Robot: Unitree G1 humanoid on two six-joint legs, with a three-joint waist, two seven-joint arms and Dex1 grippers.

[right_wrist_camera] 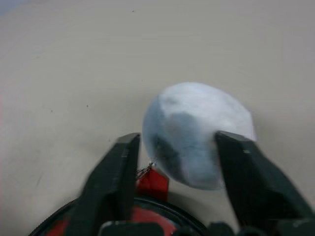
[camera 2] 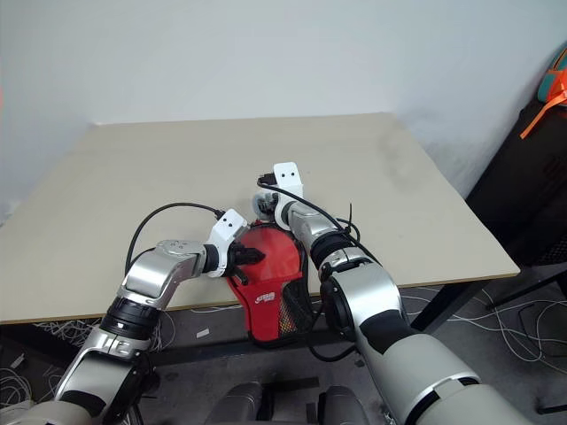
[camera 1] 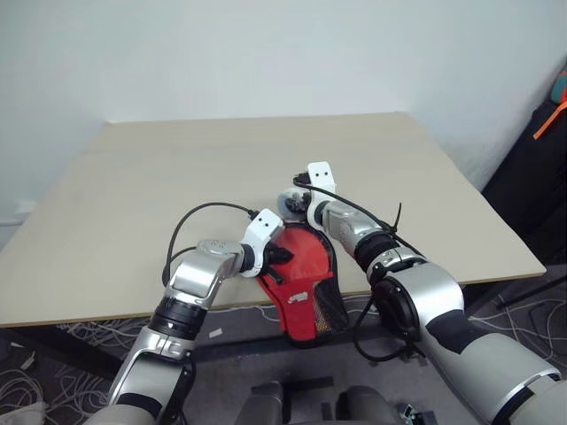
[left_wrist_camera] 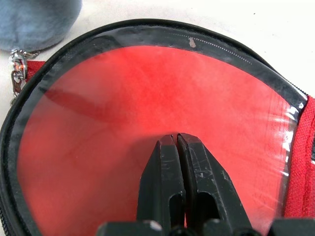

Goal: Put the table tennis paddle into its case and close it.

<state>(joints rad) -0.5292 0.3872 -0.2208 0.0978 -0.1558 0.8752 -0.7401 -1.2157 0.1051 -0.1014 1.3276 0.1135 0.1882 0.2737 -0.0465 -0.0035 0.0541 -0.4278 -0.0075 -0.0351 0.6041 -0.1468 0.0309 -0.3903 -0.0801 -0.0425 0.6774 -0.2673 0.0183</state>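
Right wrist view has my right gripper (right_wrist_camera: pixel 177 147) closing around the grey ball (right_wrist_camera: pixel 197 132), the zip pull; left gripper (left_wrist_camera: pixel 178 142), jaws together, pins the case (camera 1: pixel 299 283), paddle (left_wrist_camera: pixel 147 123) inside, overhanging the table's (camera 1: pixel 133 195) near edge. I'd pull steadily along the rim.

Left hand (left_wrist_camera: pixel 178 140): fingers pressed together, tips planted on clear side of case (left_wrist_camera: pixel 147 113), arm bent in from 8 o'clock. Right hand (right_wrist_camera: pixel 179 142): fingers spread, one each side of soft ball (right_wrist_camera: pixel 197 130), right finger touching it, left finger just beside; forearm reaching in from 4 o'clock, angled down toward bench (camera 1: pixel 133 204).
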